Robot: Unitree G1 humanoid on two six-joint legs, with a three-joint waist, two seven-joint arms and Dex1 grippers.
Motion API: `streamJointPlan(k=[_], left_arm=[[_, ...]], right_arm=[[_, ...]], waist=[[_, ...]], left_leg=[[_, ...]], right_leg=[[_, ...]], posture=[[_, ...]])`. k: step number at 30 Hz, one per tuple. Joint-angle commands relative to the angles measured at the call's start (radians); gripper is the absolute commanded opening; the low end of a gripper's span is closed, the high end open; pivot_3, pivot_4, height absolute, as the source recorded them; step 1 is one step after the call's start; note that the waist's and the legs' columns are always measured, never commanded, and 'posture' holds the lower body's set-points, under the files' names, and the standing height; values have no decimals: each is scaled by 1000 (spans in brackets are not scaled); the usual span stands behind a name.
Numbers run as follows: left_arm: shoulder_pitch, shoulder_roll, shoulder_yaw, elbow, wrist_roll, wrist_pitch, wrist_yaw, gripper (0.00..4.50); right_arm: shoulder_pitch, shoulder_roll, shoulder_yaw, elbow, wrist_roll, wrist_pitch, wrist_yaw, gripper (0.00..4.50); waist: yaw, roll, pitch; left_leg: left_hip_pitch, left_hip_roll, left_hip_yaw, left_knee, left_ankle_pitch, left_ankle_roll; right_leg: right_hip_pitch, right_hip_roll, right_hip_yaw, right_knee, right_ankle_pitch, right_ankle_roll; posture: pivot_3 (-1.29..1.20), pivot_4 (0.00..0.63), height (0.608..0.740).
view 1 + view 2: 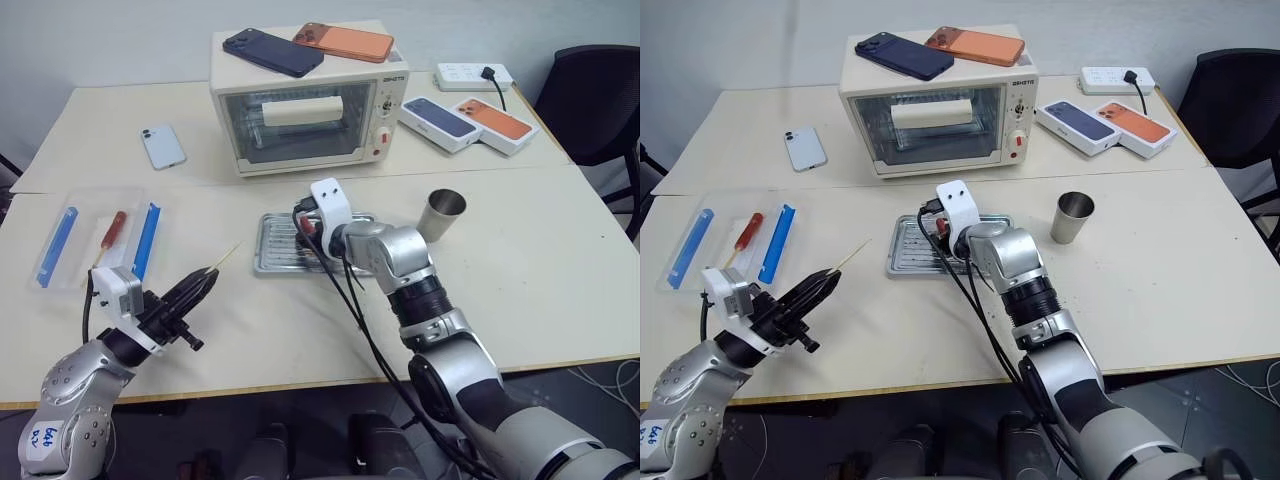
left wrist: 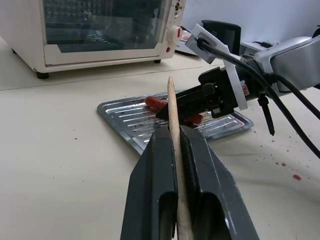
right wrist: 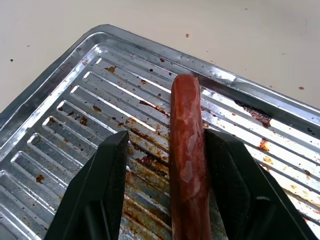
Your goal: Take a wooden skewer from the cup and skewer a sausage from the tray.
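sausage between right gripper fingers – apart, 1 touching; left gripper clamps skewer

sausage on tray | cup R of tray | skewer L of tray

We hold our left gripper low at our left, its black fingers pinched together. Our right gripper reaches forward and down, fingers parted.
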Motion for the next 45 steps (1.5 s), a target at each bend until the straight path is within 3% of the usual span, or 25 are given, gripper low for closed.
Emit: streamJointPlan(k=[1,5,24,29,33,35,41,44,45], left_arm=[[-2,9,6,-17,0,-6,2,0],[0,9,7,-20,0,-6,2,0],[3,9,6,-23,-2,-5,-2,0],[-3,10,5,-20,-2,-4,-2,0],[-3,10,4,-21,-2,-5,-2,0],[-3,11,6,-22,-1,-6,-2,0],[-19,81,24,-10,-30,22,-65,0],[-28,163,13,-13,-58,65,-153,0],[-32,203,4,-16,-69,87,-199,0]], right_arm=[[-21,-2,5,7,-3,-5,16,2062],[-14,-5,16,3,-10,-1,24,1076],[11,-47,44,-9,-9,1,90,1076],[26,-47,56,-23,-7,9,105,213],[36,-53,57,-57,-8,3,110,194],[39,-94,77,-116,-5,-22,160,194],[32,-374,149,-383,96,-114,566,194],[67,-574,214,-518,134,-245,856,194],[90,-649,234,-545,126,-366,975,194]], waist=[[-1,0,0],[-3,0,0],[-8,0,0],[-9,0,0],[-10,0,0],[-9,0,0],[2,0,0],[12,-1,1],[12,-1,1]], left_leg=[[0,0,0,0,0,0],[0,0,0,0,0,0],[0,0,0,-1,0,0],[0,0,0,-1,0,0],[0,0,0,-1,0,0],[0,0,0,-1,0,0],[-1,0,0,-1,0,1],[-1,0,-1,-3,0,1],[-1,1,-1,-4,0,1]], right_leg=[[0,0,0,0,0,0],[0,0,0,0,0,0],[0,0,0,-1,0,0],[0,0,0,-1,0,0],[0,0,0,-1,0,0],[0,0,0,-1,0,0],[0,0,0,-3,0,0],[0,0,-1,-6,0,0],[1,0,-1,-8,0,0]], posture=[[0,150,740],[0,150,740],[0,150,740],[0,150,740],[0,150,740],[0,150,740],[0,150,740],[0,150,740],[0,150,740]])
